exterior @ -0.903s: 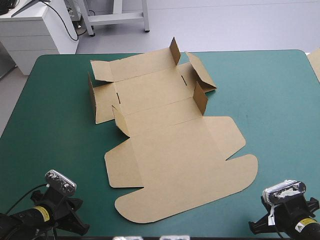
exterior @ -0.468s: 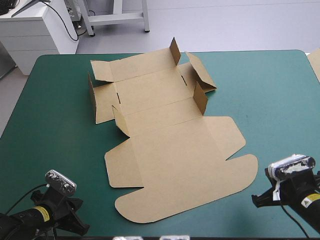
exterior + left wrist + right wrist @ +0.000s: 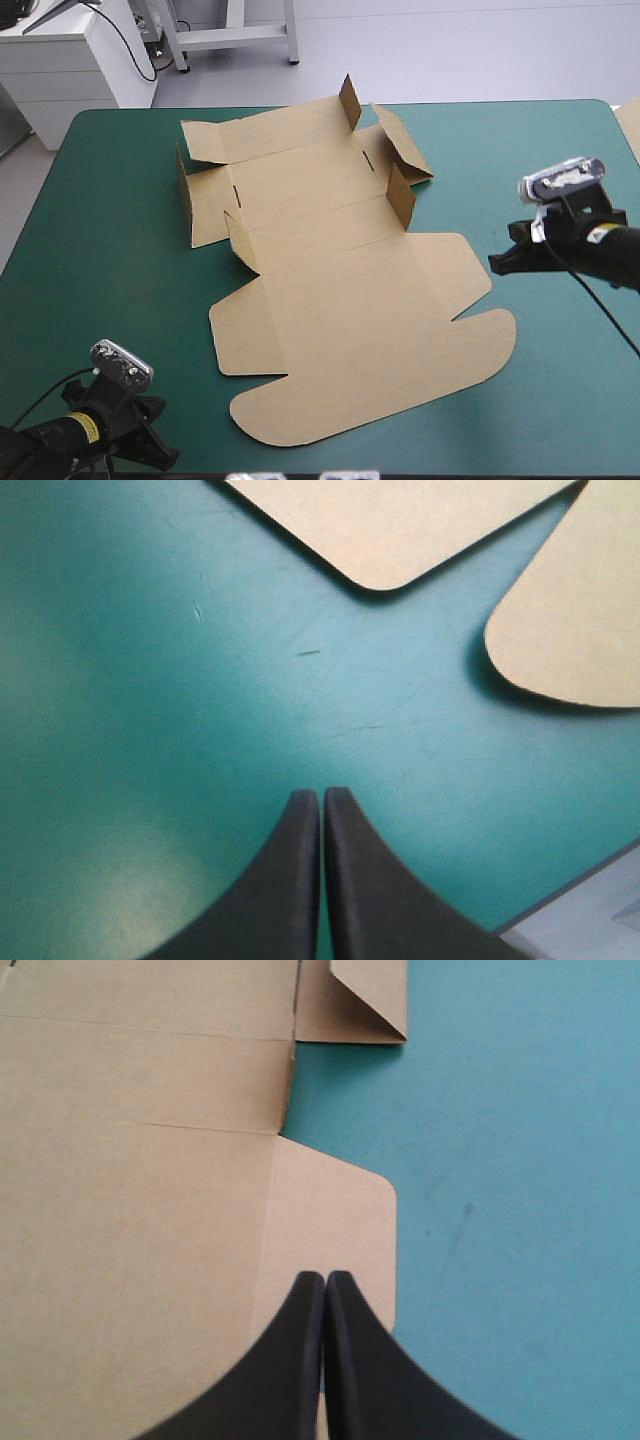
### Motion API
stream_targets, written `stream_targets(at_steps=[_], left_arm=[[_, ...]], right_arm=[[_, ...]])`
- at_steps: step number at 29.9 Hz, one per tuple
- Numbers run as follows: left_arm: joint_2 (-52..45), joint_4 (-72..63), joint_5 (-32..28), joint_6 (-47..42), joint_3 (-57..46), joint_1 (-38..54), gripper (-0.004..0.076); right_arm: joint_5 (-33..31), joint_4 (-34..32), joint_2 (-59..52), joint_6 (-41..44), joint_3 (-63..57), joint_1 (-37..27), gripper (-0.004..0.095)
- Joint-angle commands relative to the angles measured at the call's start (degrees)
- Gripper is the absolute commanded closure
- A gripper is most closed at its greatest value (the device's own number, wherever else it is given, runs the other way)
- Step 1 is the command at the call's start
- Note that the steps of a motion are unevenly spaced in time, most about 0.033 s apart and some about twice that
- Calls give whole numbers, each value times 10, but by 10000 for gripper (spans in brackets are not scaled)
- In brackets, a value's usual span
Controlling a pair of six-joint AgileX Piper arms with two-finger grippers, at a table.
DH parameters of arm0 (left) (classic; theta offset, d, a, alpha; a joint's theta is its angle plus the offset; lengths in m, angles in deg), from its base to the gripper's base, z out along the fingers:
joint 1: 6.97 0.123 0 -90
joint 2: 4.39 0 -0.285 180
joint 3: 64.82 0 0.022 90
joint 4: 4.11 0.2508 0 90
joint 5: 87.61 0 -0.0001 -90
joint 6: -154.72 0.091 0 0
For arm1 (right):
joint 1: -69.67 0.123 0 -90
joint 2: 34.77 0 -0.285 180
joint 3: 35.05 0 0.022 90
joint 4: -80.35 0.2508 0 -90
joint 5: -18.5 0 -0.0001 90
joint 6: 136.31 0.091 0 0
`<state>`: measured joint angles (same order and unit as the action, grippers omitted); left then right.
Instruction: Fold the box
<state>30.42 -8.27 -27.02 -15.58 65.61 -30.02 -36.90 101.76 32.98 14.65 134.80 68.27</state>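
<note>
The brown box [image 3: 340, 290] lies as a cut sheet in the middle of the teal-green table, mostly flat, with a few small flaps [image 3: 402, 195] standing up at its far half. My right gripper [image 3: 497, 264] hovers just off the sheet's right side flap, fingers shut; its wrist view shows that rounded flap [image 3: 330, 1230] under the shut fingers [image 3: 322, 1290]. My left gripper [image 3: 160, 455] rests at the table's near left corner, shut, with two rounded corners of the box [image 3: 400, 530] ahead of its tips [image 3: 321, 798].
A sliver of more brown board [image 3: 630, 125] shows at the table's right edge. Bare teal-green cover [image 3: 110, 260] lies to the left of the box and to its far right [image 3: 540, 160]. The table's near edge [image 3: 570, 890] runs close beside the left gripper.
My right arm has risen from the table's near right corner and swung forward and inward, up to the box's right side flap. The left arm and the box have not moved.
</note>
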Motion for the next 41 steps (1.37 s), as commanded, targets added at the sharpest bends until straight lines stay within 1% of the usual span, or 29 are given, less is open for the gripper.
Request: stream_targets(at_steps=[1, 6, 10, 11, 13, 18, 20, 22, 25, 26, 28, 29, 31, 35, 39, 41], left_arm=[[5, -9, -26, 0, 18, -5, 731], [5, -9, -26, 0, 18, -5, 731], [5, -9, -26, 0, 18, -5, 731], [5, -9, -26, 0, 18, -5, 731], [5, -9, -26, 0, 18, -5, 731], [5, -9, -26, 0, 18, -5, 731], [5, -9, -26, 0, 18, -5, 731], [5, -9, -26, 0, 18, -5, 731], [5, -9, -26, 0, 18, -5, 731], [5, -9, -26, 0, 18, -5, 731], [5, -9, -26, 0, 18, -5, 731], [5, -9, -26, 0, 18, -5, 731], [5, -8, -26, 0, 18, -5, 731], [5, -8, -26, -2, 18, -5, 731], [5, -8, -26, -2, 18, -5, 731], [5, -8, -26, -2, 18, -5, 731]], right_arm=[[-6, 43, 75, -22, 79, 1, 929], [-19, 48, 172, -22, 161, 5, 929], [-15, 50, 234, -97, 212, 36, 926], [-12, 50, 245, -104, 221, 49, 926], [-6, 47, 272, -97, 248, 73, 926], [38, 14, 339, -32, 310, 109, 926], [33, -5, 369, -28, 335, 116, 902], [13, -17, 398, -19, 361, 121, 802], [-26, -20, 436, -11, 395, 126, 583], [-35, -21, 448, -5, 405, 128, 465], [-43, -24, 467, 8, 423, 132, 317], [-45, -27, 477, 14, 430, 133, 265], [-45, -30, 493, 15, 442, 139, 232], [-42, -46, 522, 19, 469, 153, 235], [-44, -84, 550, 58, 496, 162, 235], [-44, -90, 562, 69, 505, 163, 235]])
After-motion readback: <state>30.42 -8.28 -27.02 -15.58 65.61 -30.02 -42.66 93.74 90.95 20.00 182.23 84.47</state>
